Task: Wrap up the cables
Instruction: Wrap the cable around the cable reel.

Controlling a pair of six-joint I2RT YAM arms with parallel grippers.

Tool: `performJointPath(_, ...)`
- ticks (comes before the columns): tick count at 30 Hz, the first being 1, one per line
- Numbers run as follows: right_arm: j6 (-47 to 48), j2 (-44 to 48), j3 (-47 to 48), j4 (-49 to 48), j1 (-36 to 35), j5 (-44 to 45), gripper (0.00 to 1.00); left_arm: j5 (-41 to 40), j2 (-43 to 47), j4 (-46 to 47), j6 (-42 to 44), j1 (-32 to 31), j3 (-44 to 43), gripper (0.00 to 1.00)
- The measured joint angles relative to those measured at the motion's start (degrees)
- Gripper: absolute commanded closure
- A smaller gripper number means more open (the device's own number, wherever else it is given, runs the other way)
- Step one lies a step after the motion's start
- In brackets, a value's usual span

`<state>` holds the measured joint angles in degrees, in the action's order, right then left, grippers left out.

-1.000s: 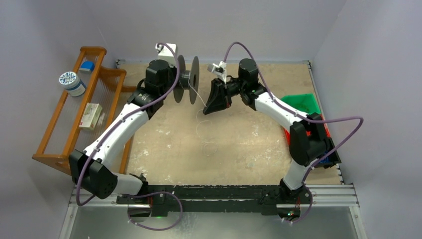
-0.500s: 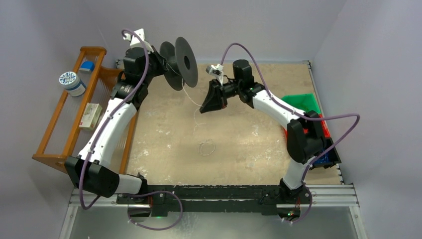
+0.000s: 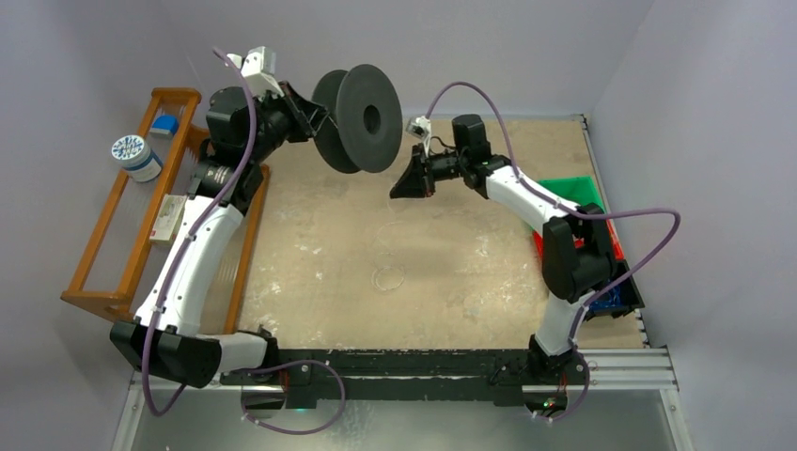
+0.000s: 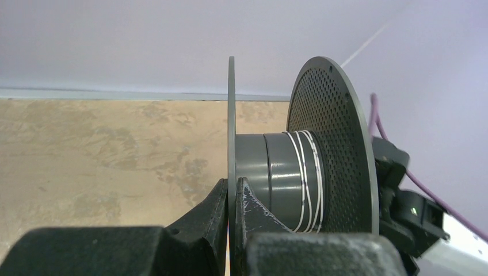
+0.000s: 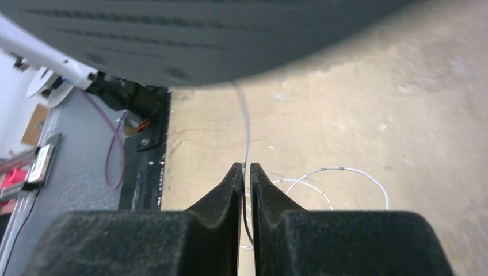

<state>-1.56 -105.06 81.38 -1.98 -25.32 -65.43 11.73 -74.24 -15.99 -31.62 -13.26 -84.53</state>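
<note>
Overhead, the left gripper (image 3: pixel 303 111) holds a dark spool (image 3: pixel 365 117) raised over the table's (image 3: pixel 489 272) far edge, just left of the middle. The right gripper (image 3: pixel 398 191) hovers just beside it near the middle of the far edge, and slack cable (image 3: pixel 388 276) lies looped mid-table. From the left wrist, the jaws are clamped tight on the spool's thin flange (image 4: pixel 231 115), with a few whitish turns on the hub (image 4: pixel 270 172). From the right wrist, the jaws are nearly closed, pinching the cable that runs up to the spool. Winding looks under way; next, the spool should turn while the right gripper guides the wire taut.
</note>
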Motion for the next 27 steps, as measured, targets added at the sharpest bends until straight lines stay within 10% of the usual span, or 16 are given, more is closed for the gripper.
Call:
performJointPath(19, -8.7, 1.6, 1.2, -2.7, 10.8, -3.5, 0.89, 22.1, 2.8, -3.1, 21.5, 0.2, 0.6, 1.0)
performJointPath(27, 3.7, 1.6, 4.1, 7.0, 10.4, -6.0, 0.58, 23.0, 3.3, -4.2, 25.2, 0.3, 1.8, 1.0)
